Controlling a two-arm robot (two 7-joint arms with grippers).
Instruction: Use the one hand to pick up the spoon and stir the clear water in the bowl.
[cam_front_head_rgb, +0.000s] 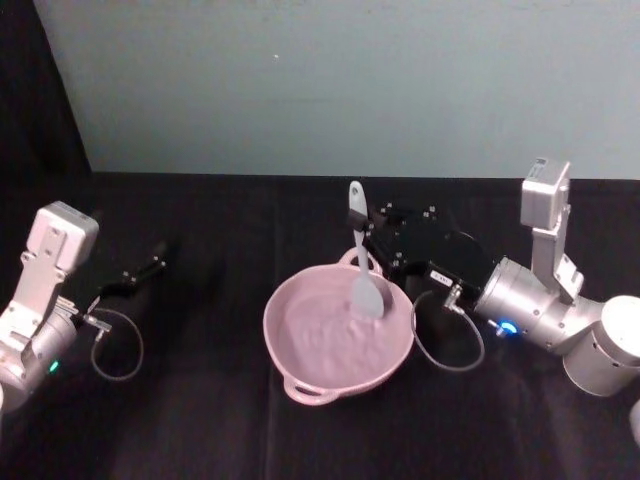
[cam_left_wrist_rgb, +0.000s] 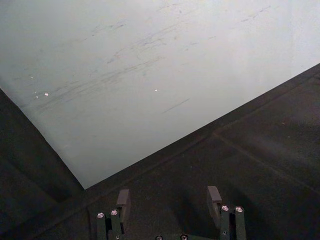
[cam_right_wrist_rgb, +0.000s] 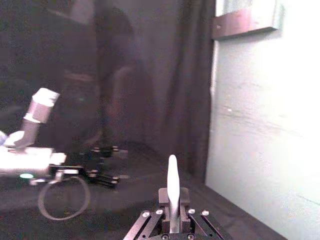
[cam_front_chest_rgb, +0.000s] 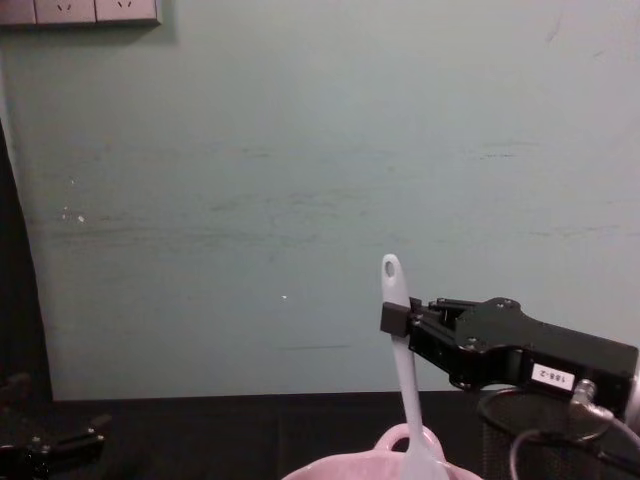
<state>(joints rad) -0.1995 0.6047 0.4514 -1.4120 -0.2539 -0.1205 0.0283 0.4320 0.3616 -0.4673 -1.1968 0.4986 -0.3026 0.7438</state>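
spoon (cam_front_head_rgb: 362, 265) stands clamped in right gripper (cam_front_head_rgb: 357, 222), blade in bowl (cam_front_head_rgb: 320, 345); left gripper (cam_left_wrist_rgb: 168, 194) idle, unclenched.

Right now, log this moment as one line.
right pincer: shut on spoon | spoon: upright, blade in bowl | left pincer: open, parked at left

A black mesh cup (cam_front_chest_rgb: 548, 442), a dark table (cam_front_head_rgb: 200, 400), a pale wall (cam_front_head_rgb: 350, 80) behind.
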